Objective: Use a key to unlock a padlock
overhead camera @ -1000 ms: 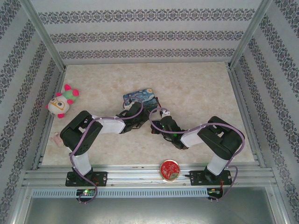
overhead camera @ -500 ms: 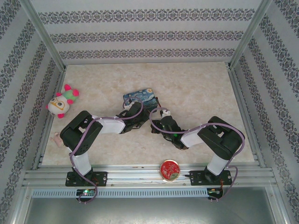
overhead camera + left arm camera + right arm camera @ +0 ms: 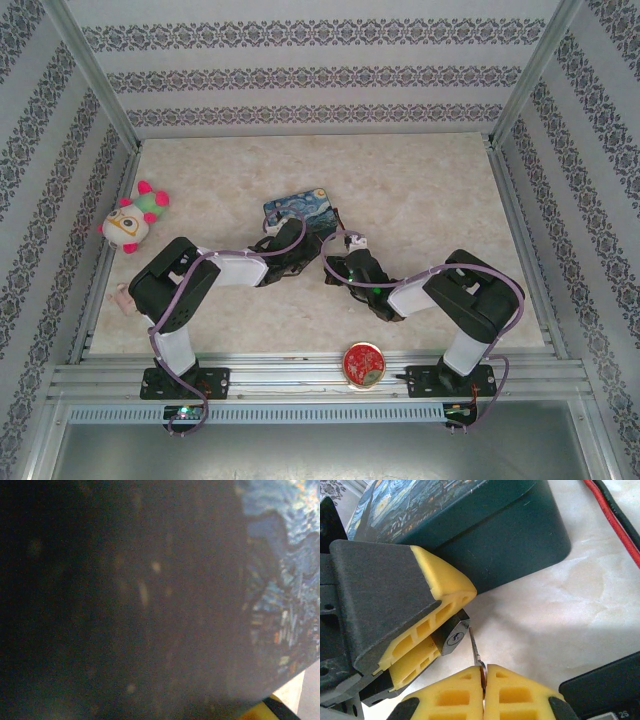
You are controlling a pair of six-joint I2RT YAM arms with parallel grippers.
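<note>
The padlock (image 3: pixel 451 636) is a tiny black box, and it sits between the two yellow pads of your left end effector (image 3: pixel 451 625). The pads are squeezed tight on it. Its flat face with the little keyhole pokes out and looks toward your other arm. The silver loop is hidden inside the pads. The key (image 3: pixel 475 652) is a thin grey strip. Your right end effector (image 3: pixel 484 677) has its two yellow pads pressed together, and the key is pinched in between them with its blade sticking up. The tip of the key is just beside the corner of the padlock, to the side of the keyhole and not inside it. Both are held a little above the pale marble counter (image 3: pixel 570 610). Right behind your left end effector is the blue painted tin (image 3: pixel 485 525), lying flat on the counter. A red and black wire (image 3: pixel 615 515) runs past the tin's far corner. A black pack (image 3: pixel 605 685) lies near your right end effector. From above, you can see a plush toy (image 3: pixel 133 218) at the left wall and a round red tin (image 3: pixel 362 364) on the near rail between the arm bases.
</note>
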